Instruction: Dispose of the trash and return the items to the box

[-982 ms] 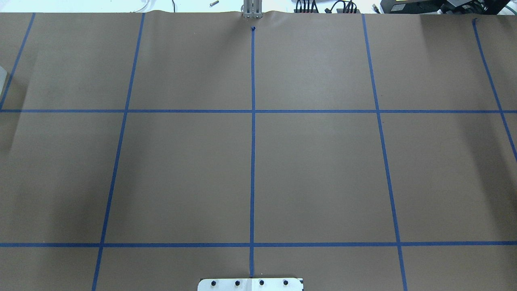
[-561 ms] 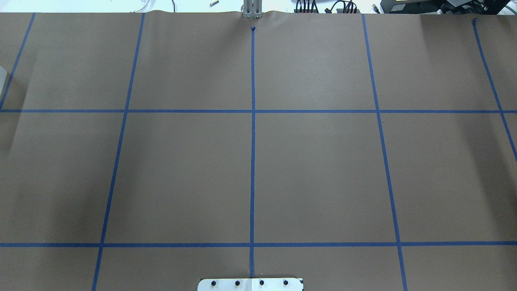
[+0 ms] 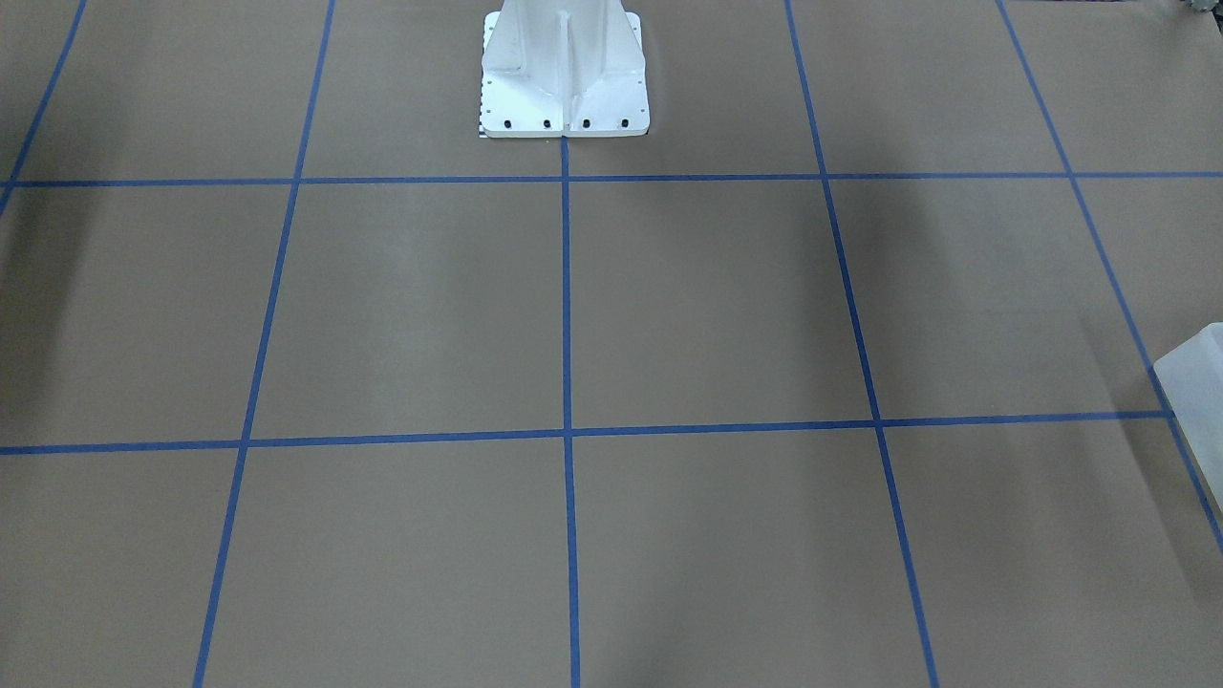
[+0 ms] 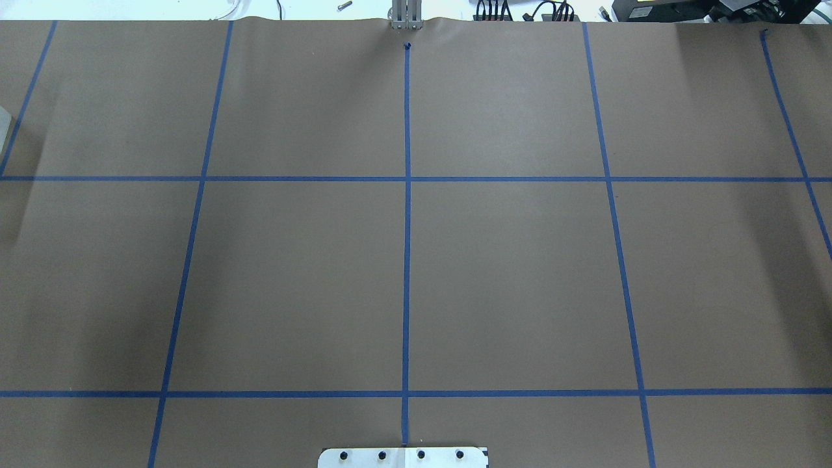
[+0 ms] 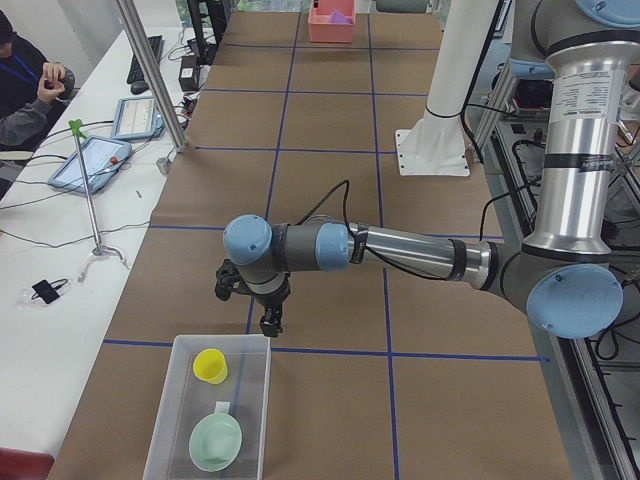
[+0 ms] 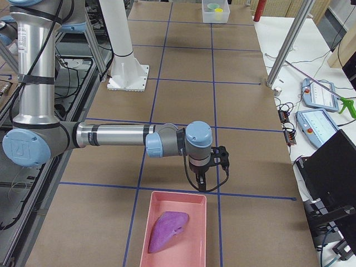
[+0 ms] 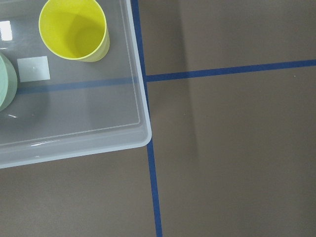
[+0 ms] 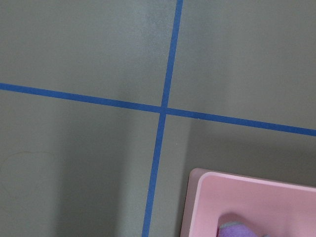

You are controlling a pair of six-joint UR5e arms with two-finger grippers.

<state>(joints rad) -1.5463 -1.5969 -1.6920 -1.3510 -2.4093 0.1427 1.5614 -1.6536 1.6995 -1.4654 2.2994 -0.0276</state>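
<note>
A clear plastic box (image 5: 165,420) at the table's left end holds a yellow cup (image 5: 210,366) and a pale green bowl (image 5: 216,442). My left gripper (image 5: 270,325) hangs well above the box's near rim, pointing down; I cannot tell if it is open or shut. The left wrist view shows the box corner (image 7: 143,133), the cup (image 7: 74,28) and the bowl's edge (image 7: 4,81), but no fingers. A pink tray (image 6: 143,233) at the right end holds a purple crumpled item (image 6: 167,231). My right gripper (image 6: 200,182) hangs well above the tray's rim; I cannot tell its state.
Brown paper with blue tape grid lines covers the table (image 4: 507,273). A white post stands at the middle of the table's near edge. The box's corner (image 3: 1194,392) shows at the front-facing view's right edge. Operators' tablets (image 5: 95,160) and a metal post (image 5: 150,75) stand beyond the far edge.
</note>
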